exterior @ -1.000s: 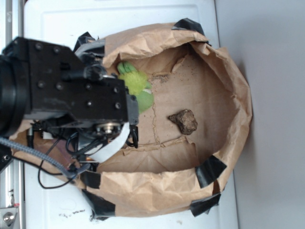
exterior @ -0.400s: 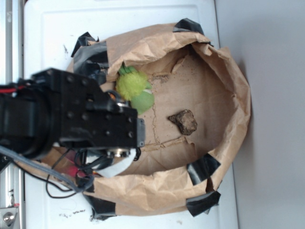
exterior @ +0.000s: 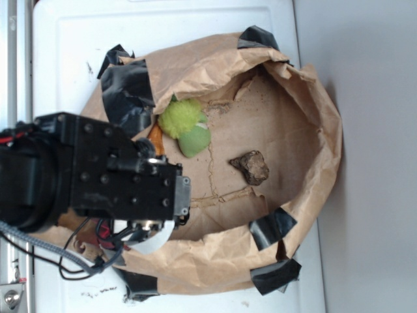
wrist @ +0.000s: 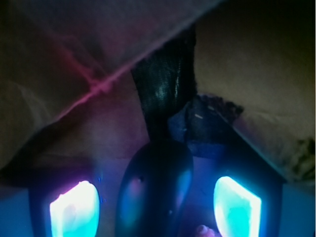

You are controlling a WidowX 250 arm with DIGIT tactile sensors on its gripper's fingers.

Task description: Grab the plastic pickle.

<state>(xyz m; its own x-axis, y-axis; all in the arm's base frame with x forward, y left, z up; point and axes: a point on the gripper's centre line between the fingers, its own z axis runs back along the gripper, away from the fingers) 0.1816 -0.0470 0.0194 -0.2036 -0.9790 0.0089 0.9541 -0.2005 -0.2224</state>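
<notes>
The pickle (wrist: 154, 190) lay directly between my two glowing fingers (wrist: 74, 210), its long axis running straight away from my wrist toward the bag wall (wrist: 98, 49). My pincer (wrist: 155, 210) was spread, both fingers clear of it. Closing should catch it across its narrow width.

White tabletop (exterior: 163, 26), grey surface (exterior: 371, 156) to its right, even light
</notes>
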